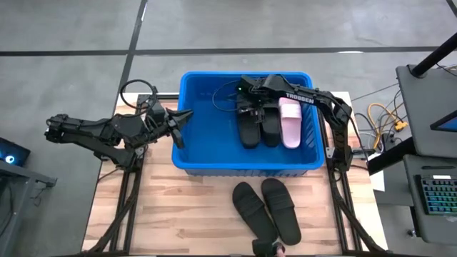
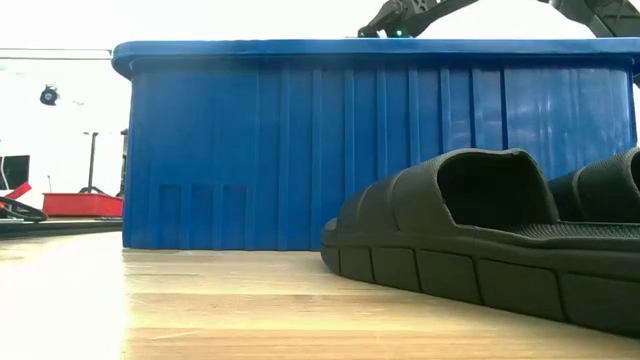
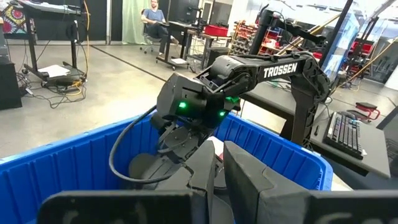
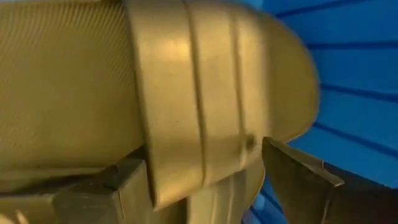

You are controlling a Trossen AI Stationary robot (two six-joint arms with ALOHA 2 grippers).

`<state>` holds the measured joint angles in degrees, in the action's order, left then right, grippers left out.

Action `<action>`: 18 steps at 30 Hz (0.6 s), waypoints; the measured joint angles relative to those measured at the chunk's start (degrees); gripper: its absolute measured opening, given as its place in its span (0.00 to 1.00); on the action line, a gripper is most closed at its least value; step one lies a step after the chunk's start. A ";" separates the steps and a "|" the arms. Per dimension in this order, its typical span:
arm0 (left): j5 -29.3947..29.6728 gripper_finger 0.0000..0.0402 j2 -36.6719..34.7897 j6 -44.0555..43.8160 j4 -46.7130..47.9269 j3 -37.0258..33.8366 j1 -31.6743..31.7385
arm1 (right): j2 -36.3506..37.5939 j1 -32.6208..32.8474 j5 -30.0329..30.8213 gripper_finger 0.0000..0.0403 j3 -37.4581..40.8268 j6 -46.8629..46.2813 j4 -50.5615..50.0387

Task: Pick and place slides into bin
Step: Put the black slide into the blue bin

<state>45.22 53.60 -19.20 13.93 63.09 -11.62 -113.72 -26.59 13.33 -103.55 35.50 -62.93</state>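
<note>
From above, you see the blue bin (image 1: 246,160) at the back middle of the table (image 1: 186,214); inside it lie two black slides (image 1: 258,123) and a pink slide (image 1: 289,121) side by side, with the right gripper (image 1: 246,96) low over the black ones. Two more black slides (image 1: 268,207) lie on the table in front of the bin; the left gripper (image 1: 178,127) waits over the bin's left rim, fingers together.

At table height, the nearer black slide (image 2: 470,240) fills your foreground before the bin's wall (image 2: 250,150).

Your left wrist camera looks over the bin's rim (image 3: 62,155) at the right arm (image 3: 249,68) reaching down inside.

Your right wrist camera shows a slide's strap (image 4: 205,93) close up; the fingers (image 4: 298,174) stand apart on either side of it.
</note>
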 joint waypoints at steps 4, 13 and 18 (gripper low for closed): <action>0.01 0.05 0.00 -0.02 -0.37 0.00 0.00 | 0.05 0.03 0.21 0.65 0.07 1.66 -3.39; -0.01 0.05 0.00 0.02 -0.29 0.00 0.00 | 0.76 0.05 0.21 0.64 0.20 -2.05 -5.90; 0.00 0.05 0.00 0.02 -0.20 -0.01 0.00 | 0.81 0.04 0.77 0.65 -1.09 -2.51 -6.54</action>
<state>45.22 53.60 -19.18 13.74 63.08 -11.62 -112.90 -26.55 14.11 -104.64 32.99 -69.47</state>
